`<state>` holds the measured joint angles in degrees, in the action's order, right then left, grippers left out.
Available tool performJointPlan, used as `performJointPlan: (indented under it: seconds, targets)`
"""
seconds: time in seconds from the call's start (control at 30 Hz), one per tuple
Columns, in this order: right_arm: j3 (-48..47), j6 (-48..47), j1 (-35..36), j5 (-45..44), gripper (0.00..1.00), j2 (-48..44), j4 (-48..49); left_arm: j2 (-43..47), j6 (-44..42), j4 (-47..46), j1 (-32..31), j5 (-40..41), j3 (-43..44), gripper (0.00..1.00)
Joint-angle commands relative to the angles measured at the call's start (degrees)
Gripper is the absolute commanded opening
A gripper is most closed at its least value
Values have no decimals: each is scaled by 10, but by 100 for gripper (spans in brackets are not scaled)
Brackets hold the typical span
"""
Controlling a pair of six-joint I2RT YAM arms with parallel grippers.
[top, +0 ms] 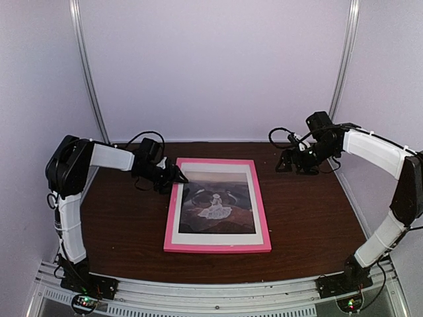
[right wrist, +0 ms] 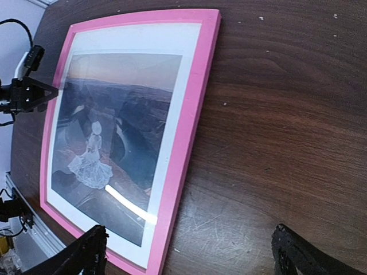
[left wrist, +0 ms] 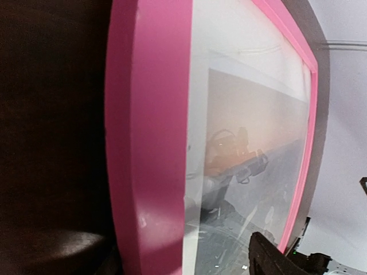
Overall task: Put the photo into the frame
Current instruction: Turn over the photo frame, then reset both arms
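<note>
On the table [top: 310,211], frame [top: 218,247] around photo [top: 217,205], glare streak [right wrist: 131,205] only from right wrist.

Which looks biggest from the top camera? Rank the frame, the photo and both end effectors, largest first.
1. The frame.
2. The photo, lying inside it.
3. The left end effector and right end effector: both far smaller, and too alike to rank.
</note>
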<state>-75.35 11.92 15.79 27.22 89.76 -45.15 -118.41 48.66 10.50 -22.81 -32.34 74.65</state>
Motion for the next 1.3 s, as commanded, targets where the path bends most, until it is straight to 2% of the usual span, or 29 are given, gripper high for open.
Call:
performJointPlan:
  seconds: [0.0,0.13,0.3,0.6,0.7,0.87,1.27]
  targets:
    - [1,-12,2,-94,100,-28,-24,-4,-87,104,6,61,61,72]
    - [1,-13,2,-126,100,-34,-35,3,-136,171,6,124,103,75]
    - [2,-13,2,-147,100,-39,-41,36,-179,216,6,209,113,79]
    - [-11,-24,1,-216,100,-49,-61,190,-248,235,5,383,56,85]
    - [-13,-31,-2,-242,100,-40,-66,235,-282,227,5,452,26,97]
    - [-16,-28,-8,-299,100,-39,-65,295,-305,235,5,570,-7,98]
    - [-25,-31,-20,-342,100,-31,-38,417,-342,207,6,650,-84,98]
